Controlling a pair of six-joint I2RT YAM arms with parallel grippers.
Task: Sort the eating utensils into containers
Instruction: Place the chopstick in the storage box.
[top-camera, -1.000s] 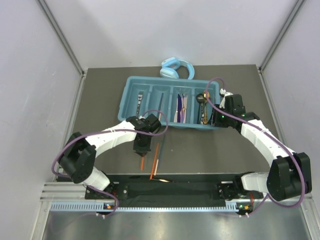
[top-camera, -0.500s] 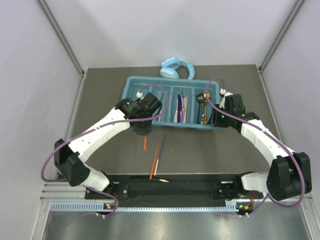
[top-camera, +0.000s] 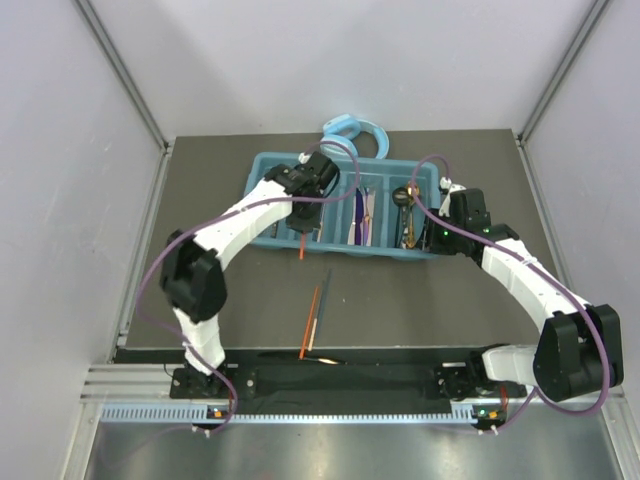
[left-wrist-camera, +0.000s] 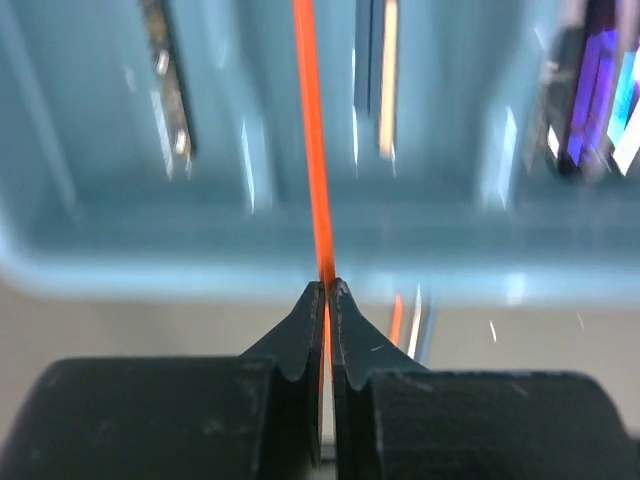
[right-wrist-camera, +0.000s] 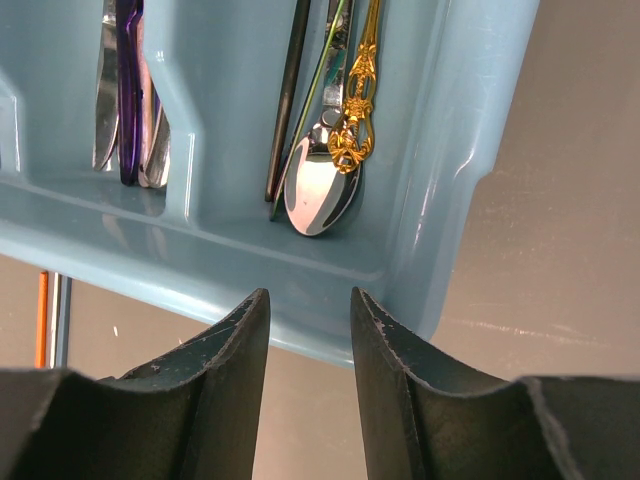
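Observation:
My left gripper (top-camera: 304, 222) is shut on an orange chopstick (top-camera: 302, 244) and holds it above the near edge of the teal cutlery tray (top-camera: 380, 254), over the second compartment from the left. In the left wrist view the chopstick (left-wrist-camera: 312, 150) runs straight out from the closed gripper (left-wrist-camera: 327, 290) over the tray (left-wrist-camera: 100, 230). My right gripper (right-wrist-camera: 310, 300) is open and empty at the tray's right front corner (right-wrist-camera: 440, 150), also seen from above (top-camera: 432, 240). A gold spoon (right-wrist-camera: 355, 100) and a silver spoon (right-wrist-camera: 320, 195) lie in the right compartment.
A second orange chopstick (top-camera: 310, 322) and a slim dark utensil (top-camera: 322, 300) lie side by side on the table in front of the tray. Purple knives (right-wrist-camera: 128, 90) lie in the third compartment. Light blue headphones (top-camera: 352, 135) sit behind the tray.
My left arm has lifted the orange chopstick off the table and carried it away from me and to the right, up over the tray. The right arm has not moved.

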